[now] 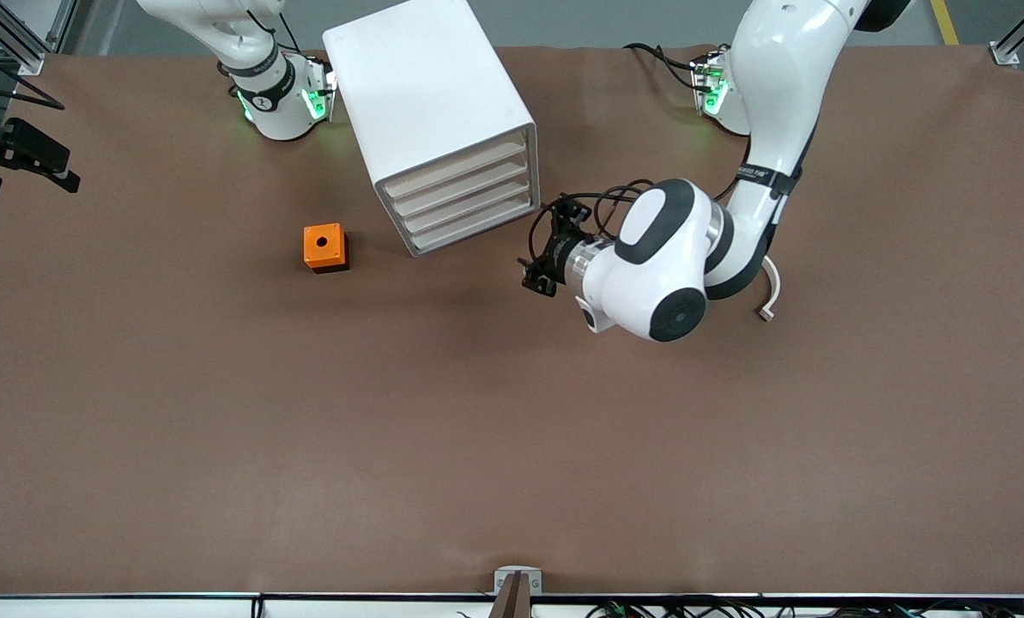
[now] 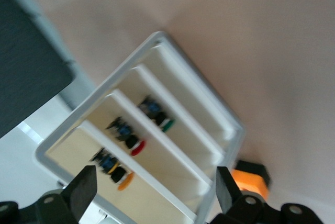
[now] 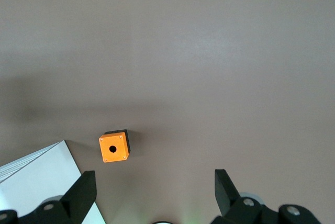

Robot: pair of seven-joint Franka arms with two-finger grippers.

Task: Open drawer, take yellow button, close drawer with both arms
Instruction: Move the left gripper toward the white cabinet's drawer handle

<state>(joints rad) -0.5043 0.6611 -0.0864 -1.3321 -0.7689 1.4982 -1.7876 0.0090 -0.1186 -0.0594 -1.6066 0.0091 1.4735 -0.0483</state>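
Front view: I'm looking at the white cabinet (image 1: 430,112) standing mid-tabletop (image 1: 512,446), its four drawer fronts facing the left arm's end. The top drawer (image 1: 458,161) is sitting flush, not yet pulled. My left tool (image 1: 539,266) is hanging just in front of the drawer stack, well above the table, fingers spread, gripping nothing. The right tool (image 1: 39,163) is parked up at the right arm's end, well apart from everything; that arm is waiting. The orange cube (image 1: 325,247) is sitting nearer the camera than the cabinet, toward the right arm's end.

Left wrist view: I'm peering into the drawer faces w/ the tool released. Several small push buttons are lying in the trays; the one w/ the orange cap, the button (image 2: 116,171), is resting in the drawer closest to the tool's fingers (image 2: 84,190).

Right wrist view: tool released, looking down at the cube and a cabinet corner only.

Handling, my guess: drawer is thin stiff plastic, light, prob slick; I'm planning to hook its front lip. The cabinet may slide, so brace w/ the right arm. Button is tiny, hard, light; pinch across the black body, not the round cap.
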